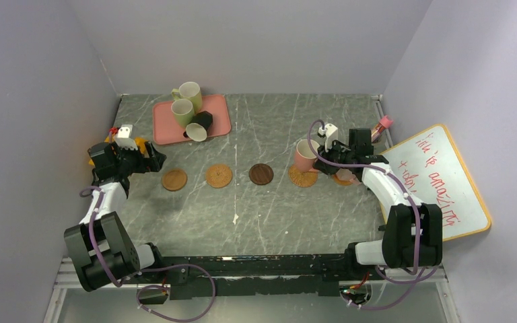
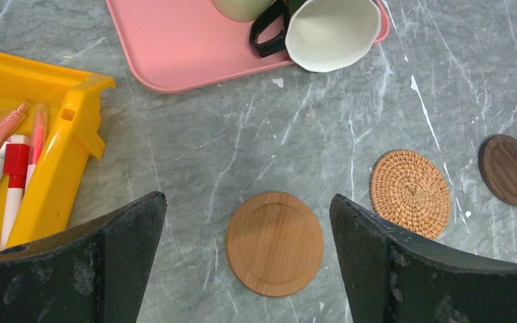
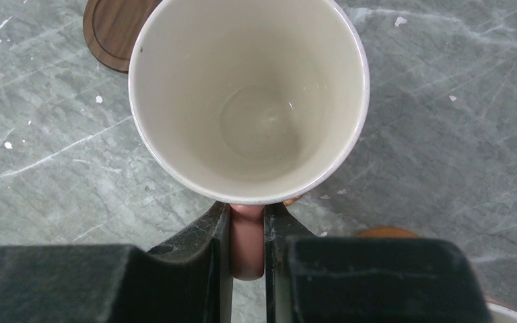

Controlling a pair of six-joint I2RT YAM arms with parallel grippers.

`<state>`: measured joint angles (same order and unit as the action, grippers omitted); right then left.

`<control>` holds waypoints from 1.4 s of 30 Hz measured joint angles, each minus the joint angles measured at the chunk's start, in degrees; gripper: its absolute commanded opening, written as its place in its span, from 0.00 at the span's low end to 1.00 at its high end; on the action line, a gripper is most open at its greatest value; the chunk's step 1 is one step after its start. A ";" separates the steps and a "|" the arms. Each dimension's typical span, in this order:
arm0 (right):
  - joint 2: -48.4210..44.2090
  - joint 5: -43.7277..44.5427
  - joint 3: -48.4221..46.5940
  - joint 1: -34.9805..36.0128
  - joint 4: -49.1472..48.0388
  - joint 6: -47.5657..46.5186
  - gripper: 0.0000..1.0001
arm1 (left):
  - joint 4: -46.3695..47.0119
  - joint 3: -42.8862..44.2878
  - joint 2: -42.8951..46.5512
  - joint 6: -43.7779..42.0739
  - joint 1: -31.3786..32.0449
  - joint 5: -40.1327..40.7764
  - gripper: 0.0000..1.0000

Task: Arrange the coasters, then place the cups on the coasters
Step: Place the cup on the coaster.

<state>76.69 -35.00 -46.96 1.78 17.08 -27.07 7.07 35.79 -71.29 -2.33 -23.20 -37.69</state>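
Note:
Three bare coasters lie in a row: a smooth wooden one [image 1: 174, 180] [image 2: 274, 243], a woven one [image 1: 219, 175] [image 2: 409, 193] and a dark brown one [image 1: 261, 173] [image 2: 509, 169] [image 3: 114, 30]. My left gripper [image 1: 152, 161] [image 2: 248, 200] is open, hovering behind and to the left of the wooden coaster. An upright pink cup [image 1: 305, 155] [image 3: 249, 94] sits over a fourth, woven coaster [image 1: 303, 178]. My right gripper [image 1: 321, 152] [image 3: 247, 208] is shut on its handle. Whether the cup rests on that coaster is unclear. A fifth coaster [image 1: 343, 179] [image 3: 387, 232] peeks out under the right arm.
At the back left, a pink tray [image 1: 219, 114] [image 2: 175, 40] holds two yellow-green cups [image 1: 190, 94] and a tipped black cup [image 1: 198, 126] [image 2: 323, 30]. A yellow bin [image 2: 60, 134] of markers lies left of my left gripper. A whiteboard [image 1: 437, 182] lies at the right.

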 measured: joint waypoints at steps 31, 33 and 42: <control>1.49 0.44 3.50 -0.20 -0.94 -3.34 0.03 | 0.00 0.00 -0.09 -0.02 0.00 -0.02 0.96; 1.49 0.44 4.26 -0.20 -1.29 -3.39 0.03 | 0.00 0.00 -0.09 0.00 0.00 -0.02 0.96; 1.51 0.22 5.31 -0.22 -3.28 -3.43 0.05 | 0.00 0.00 -0.09 0.00 0.00 -0.04 0.96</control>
<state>78.19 -34.79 -41.65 1.56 13.80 -30.50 7.07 35.79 -71.37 -2.33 -23.20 -37.74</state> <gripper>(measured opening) 0.184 0.966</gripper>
